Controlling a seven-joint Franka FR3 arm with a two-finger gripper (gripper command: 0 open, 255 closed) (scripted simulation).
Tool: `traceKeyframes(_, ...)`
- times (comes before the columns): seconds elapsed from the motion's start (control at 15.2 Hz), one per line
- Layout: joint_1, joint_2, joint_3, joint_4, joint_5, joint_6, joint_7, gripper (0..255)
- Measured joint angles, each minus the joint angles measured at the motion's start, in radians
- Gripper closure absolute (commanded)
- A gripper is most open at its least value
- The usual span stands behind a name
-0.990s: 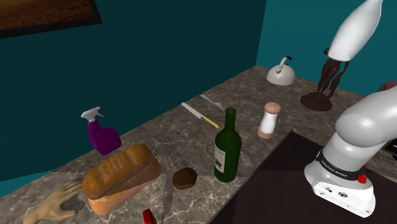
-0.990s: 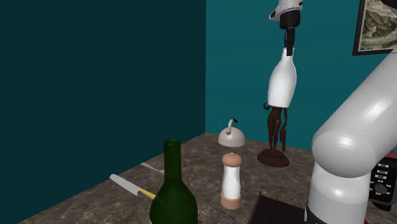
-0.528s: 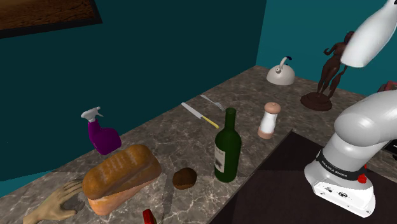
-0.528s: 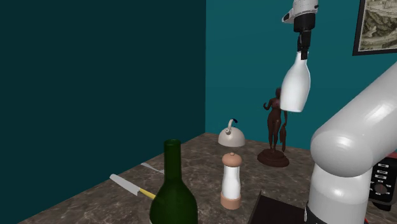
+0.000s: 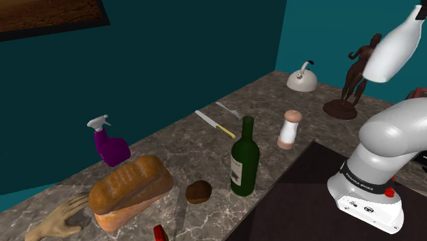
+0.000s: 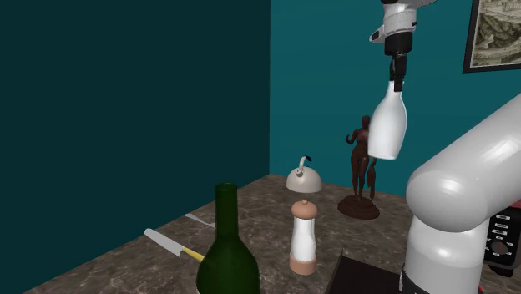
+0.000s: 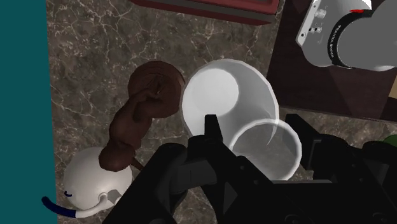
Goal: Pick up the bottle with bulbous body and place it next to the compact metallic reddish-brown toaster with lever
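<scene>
Shoulder view, L to R: purple sprayer point(image 5: 109, 145), loaf point(image 5: 130, 183), green wine bottle point(image 5: 245, 159), pepper mill point(image 5: 289, 130), kettle point(image 5: 302, 79) and dark figurine point(image 5: 356, 72), all on the marble bench point(image 5: 181, 145). At far R the white bulbous bottle point(image 5: 395, 48) is up in the air just R of the figurine, well off the bench. The fingers point(image 6: 398, 75) are clenched on its neck. Body hangs below them, long axis approx. vertical, neck up. A reddish-brown block point(image 7: 210, 6), prob. the toaster, sits past the figurine, opp. side from the kettle. So the carry should go that way, then down, bottle upright.
</scene>
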Motion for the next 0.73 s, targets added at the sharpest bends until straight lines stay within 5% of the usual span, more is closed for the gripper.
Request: traceKeyframes(0.73, -0.024, -0.080, -0.016, -0.203, -0.031, 0.124, 0.035, 255)
